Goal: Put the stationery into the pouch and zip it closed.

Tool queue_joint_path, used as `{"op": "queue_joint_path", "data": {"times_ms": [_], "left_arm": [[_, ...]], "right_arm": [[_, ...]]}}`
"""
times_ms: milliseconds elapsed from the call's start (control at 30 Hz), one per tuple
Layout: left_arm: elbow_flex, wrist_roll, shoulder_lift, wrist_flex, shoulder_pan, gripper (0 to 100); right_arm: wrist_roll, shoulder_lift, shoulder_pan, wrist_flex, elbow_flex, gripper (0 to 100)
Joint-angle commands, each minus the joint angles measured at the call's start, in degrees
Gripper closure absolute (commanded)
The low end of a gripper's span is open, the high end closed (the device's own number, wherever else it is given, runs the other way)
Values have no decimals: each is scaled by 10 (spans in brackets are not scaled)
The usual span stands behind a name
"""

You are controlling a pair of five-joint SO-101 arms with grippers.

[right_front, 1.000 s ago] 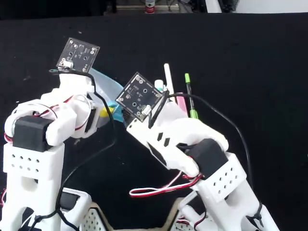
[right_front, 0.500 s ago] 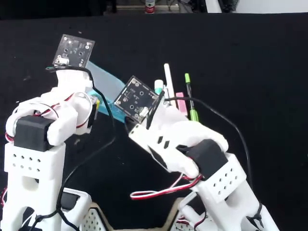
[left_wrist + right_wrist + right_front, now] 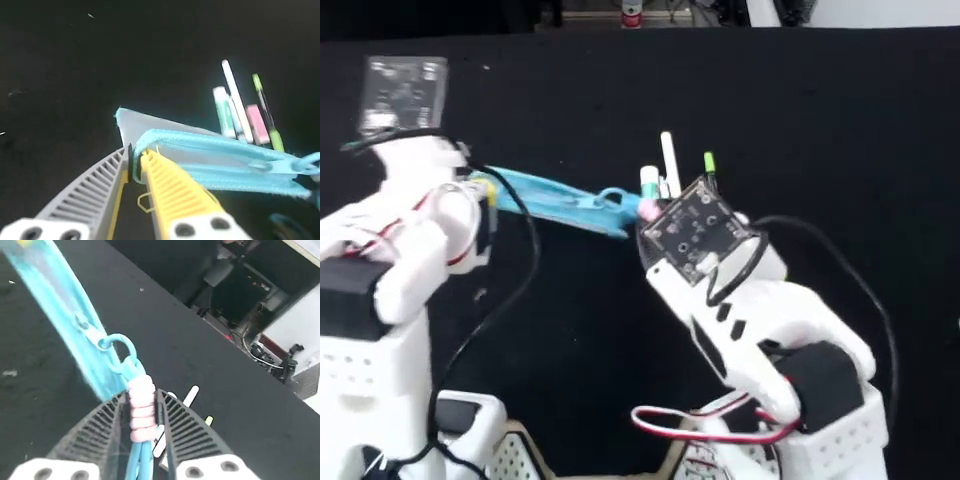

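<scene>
Left gripper [image 3: 131, 156] clamping blue pouch [image 3: 552, 195] at one end, jaws pressing tight on its edge. Right gripper [image 3: 141, 396] pinching pink pull [image 3: 142, 409] on zipper cord at other end. Pouch stretching taut between both. Stationery [image 3: 670, 165] lying on black counter [image 3: 840, 120], outside pouch, near right gripper.
</scene>
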State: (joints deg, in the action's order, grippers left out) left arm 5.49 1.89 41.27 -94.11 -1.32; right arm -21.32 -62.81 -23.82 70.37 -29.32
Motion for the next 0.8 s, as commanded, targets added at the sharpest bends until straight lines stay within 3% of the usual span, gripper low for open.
{"op": "queue_joint_path", "data": {"times_ms": [0, 333, 433, 600, 767], "left_arm": [[64, 4, -1, -10, -33, 971], [71, 2, -134, -29, -106, 971], [99, -4, -168, -46, -100, 959], [139, -18, -199, -66, -67, 795], [162, -24, -204, -64, -71, 789]], "right_arm": [[-2, 33, 34, -30, 48, 988], [27, 176, 33, 55, 197, 988], [25, 204, 33, 60, 206, 988], [25, 223, 33, 60, 206, 988], [25, 225, 33, 47, 206, 988]]}}
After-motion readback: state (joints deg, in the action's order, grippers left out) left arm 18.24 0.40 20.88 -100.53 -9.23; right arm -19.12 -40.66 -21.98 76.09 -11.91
